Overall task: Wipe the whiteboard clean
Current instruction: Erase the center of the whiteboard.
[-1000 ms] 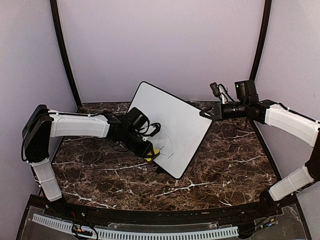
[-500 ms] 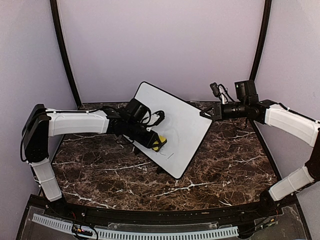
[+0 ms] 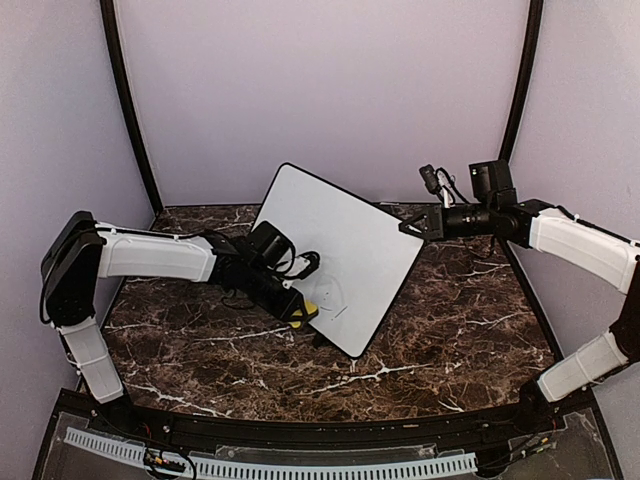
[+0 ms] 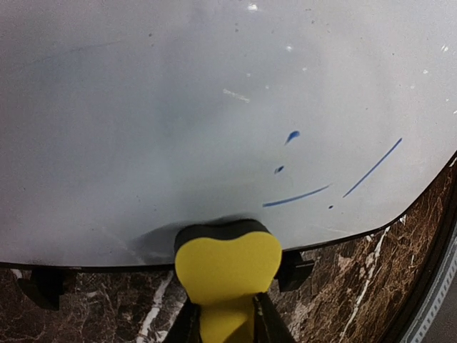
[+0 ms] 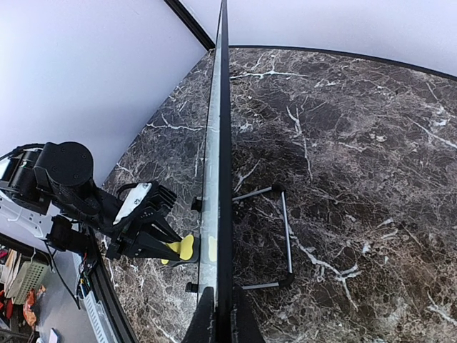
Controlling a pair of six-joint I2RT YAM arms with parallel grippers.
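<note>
The left arm (image 3: 150,255) reaches low toward the middle, with the left gripper (image 3: 300,308) clamped on a yellow eraser (image 4: 227,268). The right arm (image 3: 580,245) is raised and stretched inward, with the right gripper (image 3: 410,228) pinching the edge of the whiteboard (image 3: 340,250).

Bright, even light; wrist views distorted

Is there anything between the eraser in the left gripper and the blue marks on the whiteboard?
Nothing visible. The left gripper holds the yellow eraser at the lower edge of the whiteboard; only bare white surface lies between it and the blue strokes.
</note>
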